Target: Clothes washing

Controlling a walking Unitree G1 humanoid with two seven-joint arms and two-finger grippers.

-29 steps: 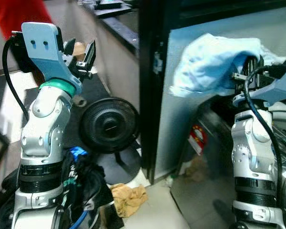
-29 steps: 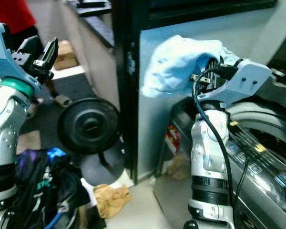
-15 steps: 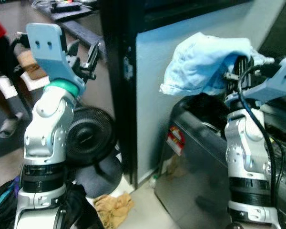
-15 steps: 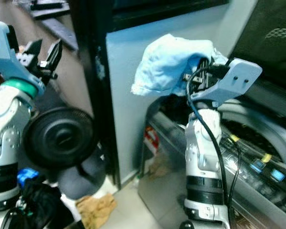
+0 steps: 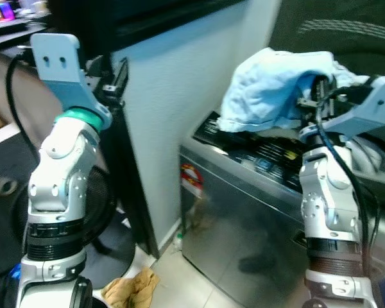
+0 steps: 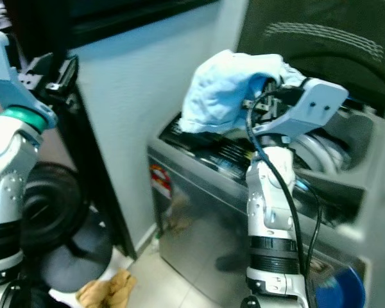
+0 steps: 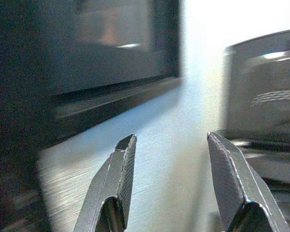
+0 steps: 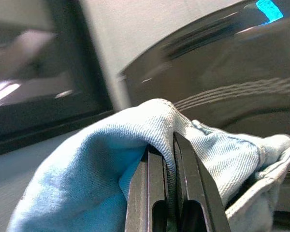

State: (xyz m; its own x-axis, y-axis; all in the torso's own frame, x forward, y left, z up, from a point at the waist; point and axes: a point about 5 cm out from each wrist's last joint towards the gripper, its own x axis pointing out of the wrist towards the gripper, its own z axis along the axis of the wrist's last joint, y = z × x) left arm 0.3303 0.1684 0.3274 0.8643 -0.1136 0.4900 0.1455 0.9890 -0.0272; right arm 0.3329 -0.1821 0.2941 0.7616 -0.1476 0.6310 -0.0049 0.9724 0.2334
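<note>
Now: washer swung into centre frame; right hand clenched on cloth above it; left hand released, upper left.

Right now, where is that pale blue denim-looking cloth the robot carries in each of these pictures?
Left eye view: the pale blue denim cloth sits upper right, draped over the right gripper, above the silver washing machine.
Right eye view: upper centre, above the same machine.
Left wrist view: not in it.
Right wrist view: across the lower half, pinched between shut jaws.
Shared landmark: the washing machine's dark control panel.
</note>
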